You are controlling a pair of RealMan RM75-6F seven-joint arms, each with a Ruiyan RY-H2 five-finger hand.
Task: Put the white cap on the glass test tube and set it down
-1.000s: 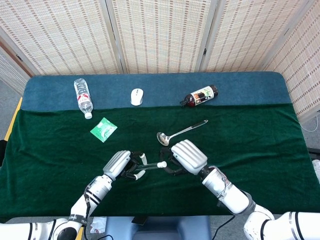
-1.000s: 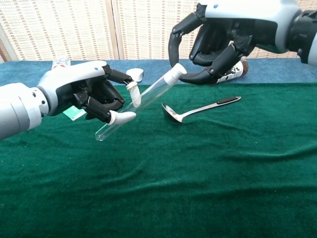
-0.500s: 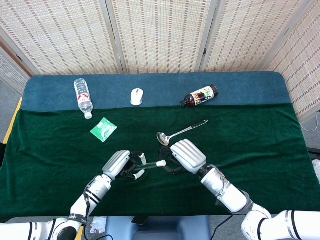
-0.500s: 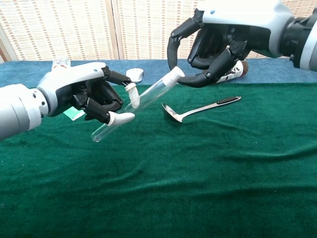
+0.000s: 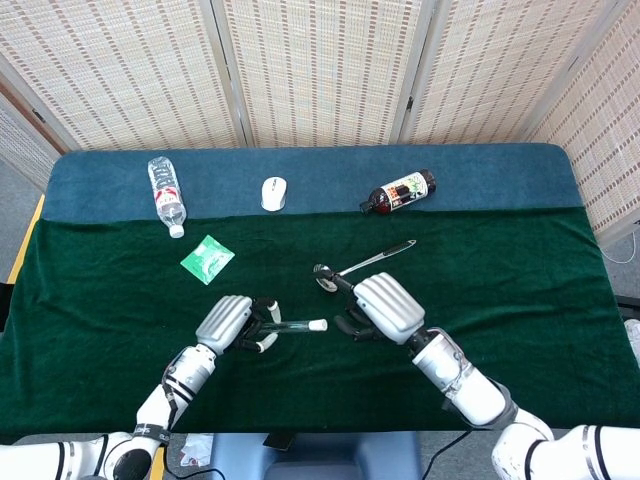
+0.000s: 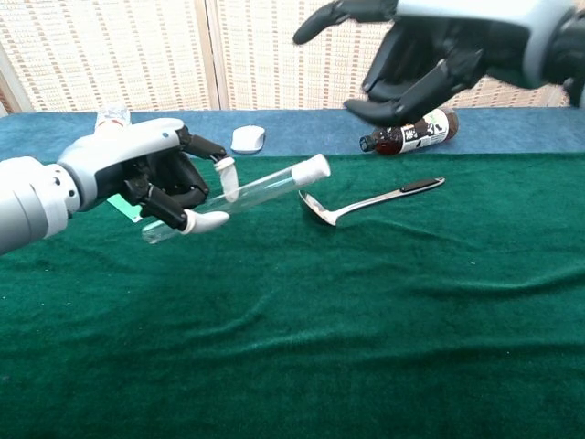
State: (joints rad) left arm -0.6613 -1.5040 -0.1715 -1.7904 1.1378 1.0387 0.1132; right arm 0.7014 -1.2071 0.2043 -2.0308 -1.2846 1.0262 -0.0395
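The left hand [image 6: 151,178] holds the glass test tube [image 6: 233,195] in its fingers, at the left of the chest view, up above the green cloth [image 6: 366,320]. The tube tilts up to the right. The white cap [image 6: 313,167] sits on its top end, so the capping looks done. The right hand [image 6: 430,55] hangs at the upper right, spread wide and holding nothing, away from the cap. A ladle [image 6: 366,201] lies on the cloth just past the tube. Next, the left hand likely needs to lower the tube onto a bare spot and let go gently.
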